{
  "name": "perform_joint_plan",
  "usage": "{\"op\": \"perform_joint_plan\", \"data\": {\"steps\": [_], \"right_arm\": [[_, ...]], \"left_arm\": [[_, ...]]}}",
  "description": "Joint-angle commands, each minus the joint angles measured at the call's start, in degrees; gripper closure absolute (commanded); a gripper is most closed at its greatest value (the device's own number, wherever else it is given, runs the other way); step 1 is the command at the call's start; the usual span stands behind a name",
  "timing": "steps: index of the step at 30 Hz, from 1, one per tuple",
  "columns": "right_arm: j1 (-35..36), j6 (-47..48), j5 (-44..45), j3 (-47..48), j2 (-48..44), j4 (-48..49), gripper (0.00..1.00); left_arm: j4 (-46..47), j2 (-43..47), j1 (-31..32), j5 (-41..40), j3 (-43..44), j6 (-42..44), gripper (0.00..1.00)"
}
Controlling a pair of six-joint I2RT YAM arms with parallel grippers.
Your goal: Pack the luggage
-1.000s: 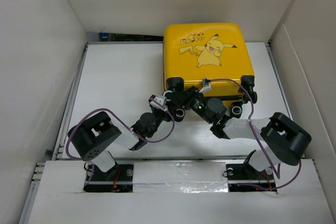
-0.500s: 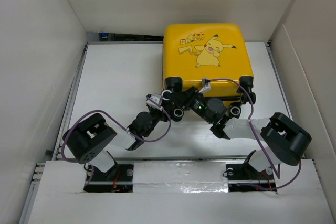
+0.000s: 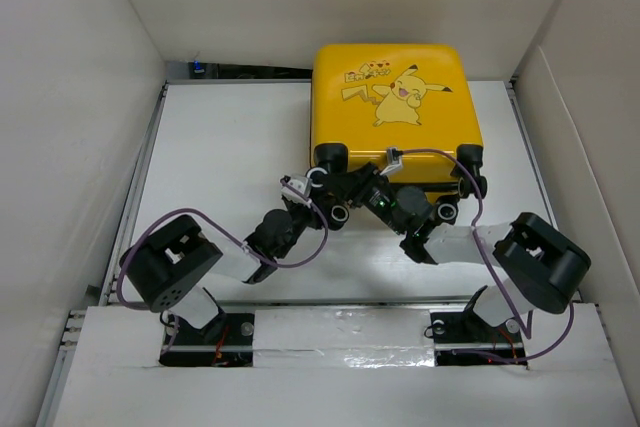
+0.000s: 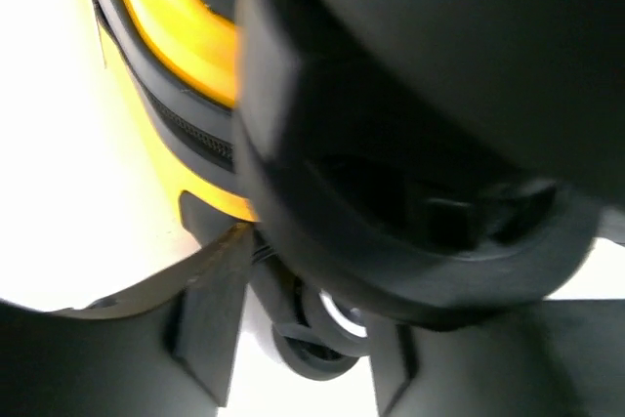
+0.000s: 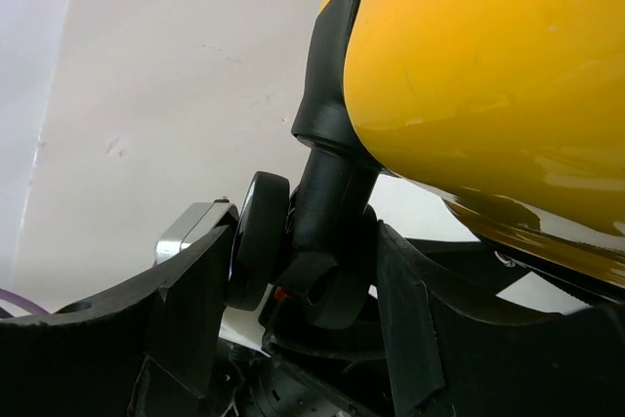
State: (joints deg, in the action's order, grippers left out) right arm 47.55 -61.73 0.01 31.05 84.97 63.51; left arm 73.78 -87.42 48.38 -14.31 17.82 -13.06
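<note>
The only label on the luggage (image 3: 395,97) is its cartoon print: a winking Pikachu, with a short line of yellow lettering and small red hearts beside its ear. That lettering is too small to read. The case is a closed yellow shell with black trim. It lies flat, print upward, at the far middle-right of the white desk (image 3: 220,147), with its black wheels facing the arms.

Both arms reach in to the near-left corner of the case. In the right wrist view, the right hand (image 5: 303,290) has its fingers (image 5: 190,310) well apart, one on each side of a black twin caster (image 5: 293,261) under the yellow shell (image 5: 488,75). Both fingers sit against the wheels, so this hand is clamped on the luggage by that caster.

The left hand (image 3: 312,187) is just beside it at the same corner. Its own camera is crowded by a large blurred black shape. A strip of yellow shell and black zipper trim (image 4: 176,17) shows past one finger (image 4: 205,310), and a black caster wheel shows between the fingertips. This hand is apart, with that wheel between its fingers, but I cannot tell what it touches.
</note>
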Motion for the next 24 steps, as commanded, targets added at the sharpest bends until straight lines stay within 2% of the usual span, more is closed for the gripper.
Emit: {"op": "perform_joint_plan", "data": {"steps": [1, 2, 4, 5, 8, 19, 24], "right_arm": [[5.4, -6.6, -19.0, 2.1, -0.4, 21.7, 1.0], [5.4, -6.8, -19.1, 2.0, -0.2, 22.2, 1.0], [6.0, -7.0, -18.7, 1.7, 0.3, 22.1, 1.0], [6.0, -7.3, -18.6, 1.5, 0.5, 22.8, 1.0], [6.0, -8.1, -19.1, 1.2, 1.2, 24.5, 1.0], [4.5, -8.4, -19.3, -0.7, 1.0, 26.1, 1.0], [2.8, -8.4, -19.9, -1.0, 1.2, 26.9, 1.0]], "left_arm": [[44.7, -0.8, -0.7, -4.0, 8.5, -0.4, 0.58], [44.8, -0.8, -0.7, -6.5, 8.7, -0.5, 0.66], [44.7, -1.0, -1.3, -6.0, 10.0, -1.0, 0.74], [44.7, -1.5, -1.3, -8.0, 11.2, 0.2, 0.84], [44.7, -1.9, -1.3, -11.3, 11.9, 2.0, 0.99], [44.7, -0.9, -3.9, -9.2, 8.3, 0.1, 1.0], [44.7, -0.2, -3.9, -3.7, 5.5, -1.5, 1.0]]}}
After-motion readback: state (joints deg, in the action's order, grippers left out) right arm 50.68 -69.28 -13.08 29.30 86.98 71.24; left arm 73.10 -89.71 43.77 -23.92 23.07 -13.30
